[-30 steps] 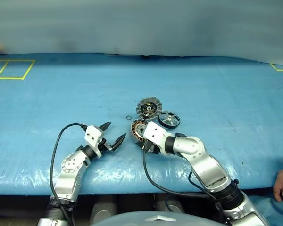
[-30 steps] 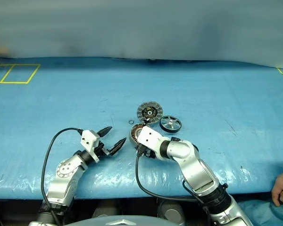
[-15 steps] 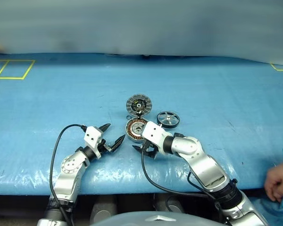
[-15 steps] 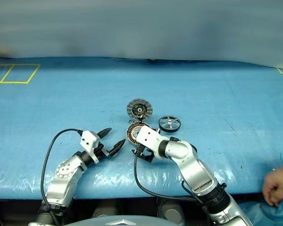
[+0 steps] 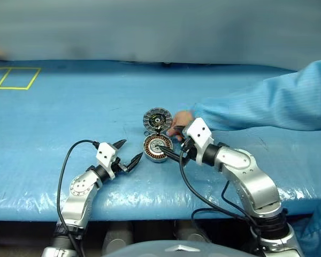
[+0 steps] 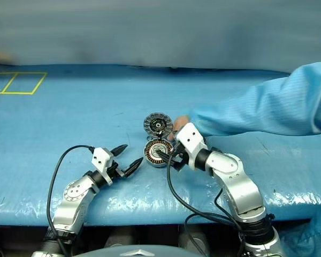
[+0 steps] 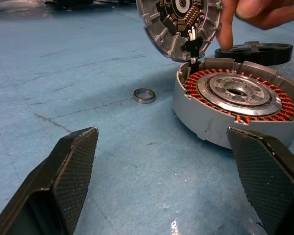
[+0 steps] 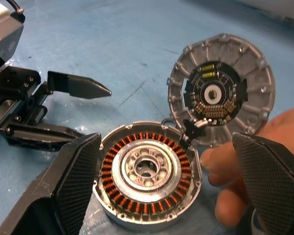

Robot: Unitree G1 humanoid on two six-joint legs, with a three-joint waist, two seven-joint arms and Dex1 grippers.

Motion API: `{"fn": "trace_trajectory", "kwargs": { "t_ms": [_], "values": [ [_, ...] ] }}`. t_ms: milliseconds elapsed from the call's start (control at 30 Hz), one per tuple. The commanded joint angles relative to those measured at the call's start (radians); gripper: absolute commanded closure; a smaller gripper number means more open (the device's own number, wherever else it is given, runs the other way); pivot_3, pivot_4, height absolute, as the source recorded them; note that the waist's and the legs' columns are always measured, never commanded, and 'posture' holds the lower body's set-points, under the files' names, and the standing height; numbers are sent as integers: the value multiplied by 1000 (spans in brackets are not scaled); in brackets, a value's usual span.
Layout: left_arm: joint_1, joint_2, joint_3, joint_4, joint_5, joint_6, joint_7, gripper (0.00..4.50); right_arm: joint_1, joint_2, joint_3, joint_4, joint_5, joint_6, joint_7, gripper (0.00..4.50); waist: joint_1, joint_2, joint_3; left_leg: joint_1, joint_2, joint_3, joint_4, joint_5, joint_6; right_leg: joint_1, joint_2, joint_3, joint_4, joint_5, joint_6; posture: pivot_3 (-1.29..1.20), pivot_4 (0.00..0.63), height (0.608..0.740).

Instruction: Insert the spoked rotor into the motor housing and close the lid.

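My right gripper point(image 5: 170, 153) hangs with its jaws spread wide and empty just above the housing point(image 5: 155, 148), which lies flat on the blue table point(image 5: 69, 107) with its copper windings up and a silver metal hub in the middle. The lid point(image 5: 157, 119) stands tilted open on the far side, joined to the housing by a short dark link at the rim. My left gripper point(image 5: 129, 152) waits just beside the housing, jaws apart too, holding nothing. The rotor point(image 7: 254, 51) lies flat on the table to the right of the housing, and a person's hand point(image 5: 180, 121) reaches in right there, fingers close to the lid and the rotor. That hand is my main worry: if I go for the rotor now, my fingers could strike or pinch it, so I judge I should wait until it clears. The lid looks unsteady too; a nudge from my wrist could tip it shut over a housing without the rotor or strain the link. A small ring point(image 7: 144, 95) lies loose on the table near the housing, and a careless sweep could flick it away. And if the rotor goes in tilted, I expect it would jam on the windings.
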Motion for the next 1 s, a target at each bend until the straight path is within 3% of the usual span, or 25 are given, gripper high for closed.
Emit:
{"fn": "trace_trajectory", "kwargs": {
  "t_ms": [33,800,1000],
  "values": [
    [-18,7,-4,-8,0,-5,-11,0,7,-21,-26,3,7,-35,-21,17,-1,0,0,0,0,0,0,0,0,0,0,0,0,0,0,0,150,740],
    [-17,5,-5,-4,4,-4,-16,0,2,-78,47,56,9,-81,-35,17,0,0,0,0,0,0,0,0,0,0,0,0,0,0,0,0,150,740],
    [-26,4,-5,4,7,-3,-17,0,-77,-162,133,122,-55,-152,35,17,-2,0,0,0,0,1,1,0,0,0,0,0,0,0,0,0,150,740]
  ]
}}
